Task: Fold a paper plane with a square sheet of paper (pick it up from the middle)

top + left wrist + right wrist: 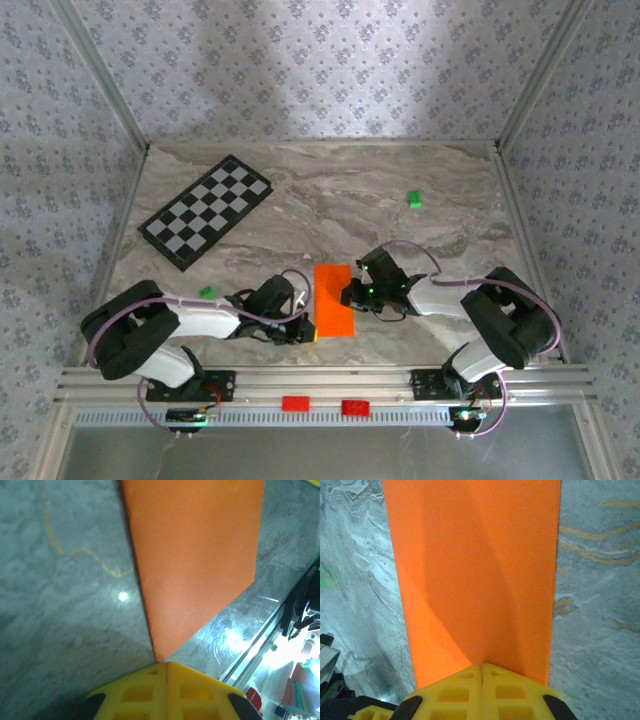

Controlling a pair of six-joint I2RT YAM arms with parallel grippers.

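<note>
Looking down from above, you see the orange sheet of paper [334, 298] lying as a narrow rectangle on the marble table [420, 260], near its front edge and between your two hands. Your left hand [166, 667] has its yellow fingers pressed together, the tips meeting a corner of the sheet. Your right hand [482, 667] is pressed together too, its tips on the sheet's face. You cannot tell whether either one pinches the paper. A checkered board [207, 210] lies well apart, at the far left.
</note>
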